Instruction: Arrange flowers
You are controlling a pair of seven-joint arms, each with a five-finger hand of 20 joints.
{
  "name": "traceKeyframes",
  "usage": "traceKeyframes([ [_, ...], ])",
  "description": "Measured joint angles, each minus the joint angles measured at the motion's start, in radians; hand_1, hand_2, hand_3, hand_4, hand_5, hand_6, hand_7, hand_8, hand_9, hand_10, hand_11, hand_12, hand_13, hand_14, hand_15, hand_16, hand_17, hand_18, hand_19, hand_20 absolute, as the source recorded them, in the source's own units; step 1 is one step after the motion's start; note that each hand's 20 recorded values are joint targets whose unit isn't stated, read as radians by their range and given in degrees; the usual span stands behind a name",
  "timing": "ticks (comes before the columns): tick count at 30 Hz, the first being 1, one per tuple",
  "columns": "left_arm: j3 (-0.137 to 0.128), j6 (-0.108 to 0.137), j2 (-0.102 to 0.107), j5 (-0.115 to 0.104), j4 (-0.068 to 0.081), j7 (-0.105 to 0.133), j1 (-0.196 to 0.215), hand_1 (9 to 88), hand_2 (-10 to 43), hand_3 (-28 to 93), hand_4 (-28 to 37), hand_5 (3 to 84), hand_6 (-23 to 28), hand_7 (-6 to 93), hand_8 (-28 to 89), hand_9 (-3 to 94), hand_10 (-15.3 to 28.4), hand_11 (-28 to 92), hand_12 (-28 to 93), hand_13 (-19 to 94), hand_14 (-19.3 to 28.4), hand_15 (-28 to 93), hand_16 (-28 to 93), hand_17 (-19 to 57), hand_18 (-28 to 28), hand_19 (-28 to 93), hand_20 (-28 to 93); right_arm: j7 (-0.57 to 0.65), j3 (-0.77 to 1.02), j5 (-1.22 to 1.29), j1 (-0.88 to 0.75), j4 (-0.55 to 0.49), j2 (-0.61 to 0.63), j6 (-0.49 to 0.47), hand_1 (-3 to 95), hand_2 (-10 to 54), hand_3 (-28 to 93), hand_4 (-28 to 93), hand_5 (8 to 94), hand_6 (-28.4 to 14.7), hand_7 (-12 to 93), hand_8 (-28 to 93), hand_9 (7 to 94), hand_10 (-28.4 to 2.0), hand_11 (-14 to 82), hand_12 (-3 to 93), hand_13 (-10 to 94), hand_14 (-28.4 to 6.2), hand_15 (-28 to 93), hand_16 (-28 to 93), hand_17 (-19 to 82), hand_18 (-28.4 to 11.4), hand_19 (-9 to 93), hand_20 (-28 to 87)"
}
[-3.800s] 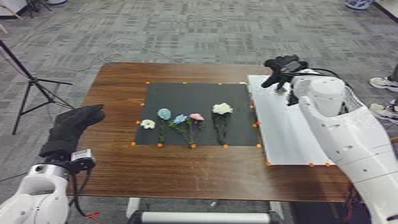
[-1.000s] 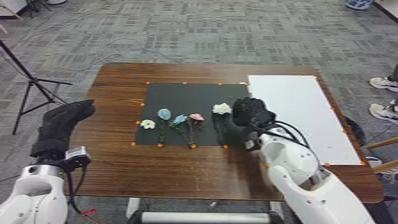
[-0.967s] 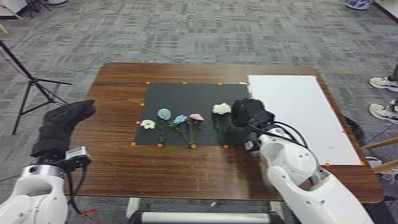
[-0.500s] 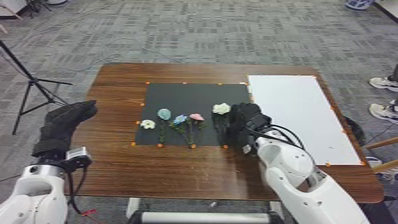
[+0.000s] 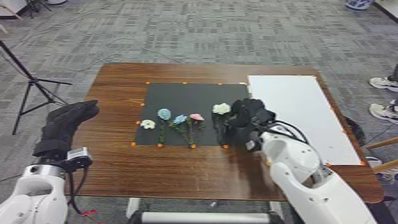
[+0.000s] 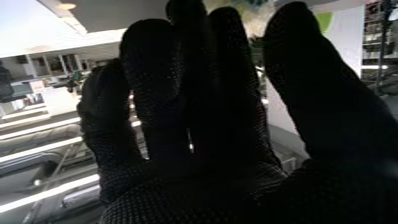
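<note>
Flwrs [image 5: 179,119] on mat [image 5: 191,95], w/ sheet [image 5: 298,105] to R

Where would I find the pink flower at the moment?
In the head view, the pink flower lies near the middle of the black mat, between the small blue flower on its left and the larger white flower on its right.

Head view: we see bright, fairly even light across floor [image 5: 178,30] and table [image 5: 124,170]; white sheet [image 5: 298,112] at right looks brightest, black mat [image 5: 178,95] left of it stays dark. Right hand [image 5: 251,116] reads near-black. Right wrist view: we get strong backlight, right hand [image 6: 200,165] in dark silhouette, bright streaks and washed-out white patch beyond.
</note>
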Motion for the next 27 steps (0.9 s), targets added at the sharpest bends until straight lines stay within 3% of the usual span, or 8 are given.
traceKeyframes([
  [6, 0.0, 0.0, 0.0, 0.002, 0.0, 0.002, 0.0, 30.5, 0.0, 67, -16.0, 54.8, 0.1, 18.9, -9, 53.5, 14.2, 22, 12, 41, 17.2, 21, -1, 6.6, 9.9, 2, 16, -0.01, 0.057, 0.01, -0.006, -0.04, 0.003, -0.086, 33.3, -9.5, 69, -19, 59.0, -1.7, 18, -10, 64.7, -14.7, 13.2, 17.0, 62, -13.4, 58, 32, 29, -23.4, 72, 54],
  [10, 0.0, 0.0, 0.0, 0.017, 0.0, 0.003, 0.0, 30.6, 0.0, 67, -16.1, 54.9, 0.0, 19.1, -9, 53.5, 14.2, 22, 12, 41, 17.3, 21, -1, 7.4, 9.8, 3, 17, -0.038, 0.177, 0.072, -0.047, -0.114, -0.003, -0.168, 27.0, -2.3, 69, -19, 53.2, -3.5, 16, -9, 53.1, -16.8, 8.2, 15.5, 52, -16.1, 25, 22, 25, -20.3, 52, 40],
  [13, -0.001, -0.007, -0.001, 0.05, 0.0, 0.004, -0.002, 30.3, 0.8, 67, -16.4, 55.1, 0.2, 18.9, -9, 53.6, 14.3, 22, 12, 41, 17.1, 20, -2, 8.6, 9.8, 4, 17, -0.129, 0.346, 0.243, -0.099, -0.174, -0.038, -0.245, 23.2, 0.9, 69, -18, 53.0, -3.7, 16, -9, 52.9, -17.1, 7.6, 14.8, 50, -16.9, 20, 22, 23, -19.4, 45, 35],
  [16, -0.012, -0.015, -0.006, 0.053, -0.004, 0.008, 0.001, 30.2, 1.3, 67, -16.7, 55.5, 0.2, 18.8, -9, 53.7, 14.4, 22, 12, 41, 17.1, 20, -2, 8.8, 9.8, 4, 17, -0.198, 0.511, 0.445, -0.144, -0.211, -0.1, -0.317, 17.0, 3.5, 68, -16, 52.6, -4.0, 13, -9, 53.3, -17.7, 6.8, 14.4, 47, -18.1, 15, 23, 22, -18.7, 35, 31],
  [19, -0.035, -0.015, -0.02, 0.053, -0.029, 0.019, 0.022, 29.9, 1.6, 67, -16.8, 56.0, 0.2, 18.8, -9, 53.8, 14.5, 22, 12, 41, 17.0, 20, -2, 9.0, 9.7, 3, 17, -0.199, 0.615, 0.581, -0.186, -0.227, -0.156, -0.287, 12.1, 5.5, 67, -15, 46.3, -4.0, 9, -7, 46.2, -17.8, 5.2, 13.6, 37, -18.9, 10, 23, 19, -18.7, 27, 29],
  [24, -0.053, -0.015, -0.055, 0.074, -0.088, 0.043, 0.072, 29.6, 1.9, 67, -17.1, 56.2, 0.2, 18.8, -9, 54.0, 14.5, 21, 12, 41, 17.0, 19, -2, 9.1, 9.5, 3, 17, -0.258, 0.68, 0.768, -0.247, -0.22, -0.257, -0.108, 6.0, 6.3, 69, -16, 36.9, -2.6, 5, -7, 37.1, -16.1, 2.8, 11.4, 23, -16.5, 2, 19, 11, -16.9, 17, 25],
  [27, -0.04, -0.015, -0.083, 0.104, -0.098, 0.058, 0.078, 29.5, 2.0, 68, -17.1, 56.3, 0.1, 18.8, -9, 54.0, 14.5, 21, 12, 41, 16.9, 19, -2, 9.1, 9.5, 3, 17, -0.386, 0.686, 0.932, -0.266, -0.2, -0.357, -0.121, 4.4, 6.0, 70, -17, 35.0, -2.1, 5, -7, 35.8, -14.7, 2.6, 10.4, 22, -15.3, 1, 17, 9, -16.8, 17, 23],
])
